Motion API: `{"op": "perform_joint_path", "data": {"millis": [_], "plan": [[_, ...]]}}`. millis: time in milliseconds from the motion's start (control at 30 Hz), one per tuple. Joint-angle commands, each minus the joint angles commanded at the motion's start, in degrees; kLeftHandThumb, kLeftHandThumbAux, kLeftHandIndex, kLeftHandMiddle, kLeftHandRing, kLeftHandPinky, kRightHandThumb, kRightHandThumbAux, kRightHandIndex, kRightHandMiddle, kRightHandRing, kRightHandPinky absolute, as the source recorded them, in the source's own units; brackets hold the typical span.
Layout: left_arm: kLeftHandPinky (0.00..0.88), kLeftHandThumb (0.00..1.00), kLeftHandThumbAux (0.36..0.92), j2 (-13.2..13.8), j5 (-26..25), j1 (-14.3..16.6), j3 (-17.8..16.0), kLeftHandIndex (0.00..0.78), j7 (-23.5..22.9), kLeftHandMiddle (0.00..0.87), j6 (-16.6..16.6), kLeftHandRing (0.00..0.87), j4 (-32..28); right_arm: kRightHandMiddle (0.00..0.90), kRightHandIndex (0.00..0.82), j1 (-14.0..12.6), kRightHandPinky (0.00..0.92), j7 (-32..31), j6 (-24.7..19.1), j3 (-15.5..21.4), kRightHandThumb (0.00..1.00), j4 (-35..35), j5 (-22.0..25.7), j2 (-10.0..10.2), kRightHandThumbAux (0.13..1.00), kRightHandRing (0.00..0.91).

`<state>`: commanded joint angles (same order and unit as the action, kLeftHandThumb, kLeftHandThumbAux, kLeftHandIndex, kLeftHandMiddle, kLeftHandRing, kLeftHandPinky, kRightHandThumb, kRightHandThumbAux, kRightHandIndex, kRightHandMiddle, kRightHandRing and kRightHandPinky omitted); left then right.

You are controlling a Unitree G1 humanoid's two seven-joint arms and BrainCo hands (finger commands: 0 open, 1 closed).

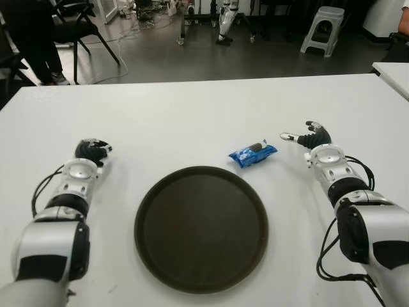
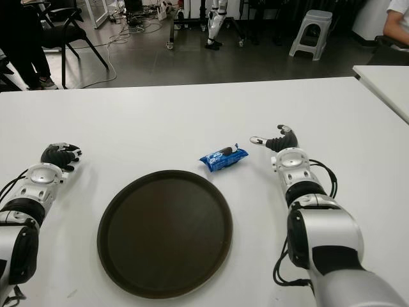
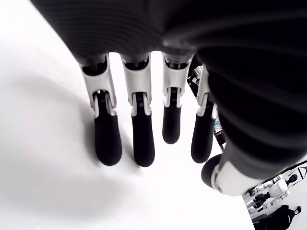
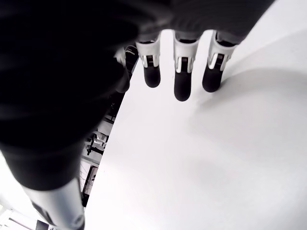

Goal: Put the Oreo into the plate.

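Closest to the robot is the plate (image 1: pixel 200 228), a big round dark brown one sitting flat on the white surface (image 1: pixel 192 115), pretty much dead centre between the two arms. Nothing on it at all.

Oreo (image 1: pixel 253 153) is a small blue packet lying on the surface just past the far right rim of the plate, close to it but whether it's touching the rim I can't say. It's angled a bit, one end pointing toward the right hand.

Right hand (image 1: pixel 311 136) is just to the right of the packet, a small gap between them, not touching it. Fingers (image 4: pixel 183 82) are stretched out and loose over the bare surface in the wrist view, thumb poking out toward the packet, holding nothing.

Left hand (image 1: pixel 91 151) is way over on the left side, well apart from the plate's left rim. Its fingers (image 3: pixel 142 136) hang straight and spread over the white surface, nothing between them either.

Farther back, beyond the far edge of the surface, is grey floor with a black chair (image 1: pixel 80 25) on the left, a grey plastic stool (image 1: pixel 322 29) on the right and some cables on the floor.
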<state>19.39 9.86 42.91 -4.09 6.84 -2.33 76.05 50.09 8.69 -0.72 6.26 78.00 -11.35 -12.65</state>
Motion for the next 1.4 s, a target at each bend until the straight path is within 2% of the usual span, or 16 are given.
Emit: {"op": "perform_joint_path", "data": {"millis": [667,1100,1400], "plan": [[0.210,0.691,0.719,0.0,-0.1,-0.1,-0.2,0.416,0.2,0.203,0.0,0.208,0.0,0.097,0.080,0.0,0.124,0.0,0.2,0.8,0.000,0.0,0.7,0.1,0.819,0.124],[0.187,0.691,0.719,-0.1,-0.8,-0.2,-0.8,0.417,-0.3,0.198,-0.2,0.198,0.0,0.108,0.092,-0.1,0.131,0.3,0.0,0.1,0.000,0.0,-0.1,0.0,0.796,0.132],[0.196,0.690,0.720,-0.1,0.1,0.1,0.0,0.417,-0.1,0.204,0.4,0.205,0.0,0.108,0.095,-0.1,0.129,0.1,0.1,0.2,0.000,0.0,0.2,-0.1,0.787,0.131]]}}
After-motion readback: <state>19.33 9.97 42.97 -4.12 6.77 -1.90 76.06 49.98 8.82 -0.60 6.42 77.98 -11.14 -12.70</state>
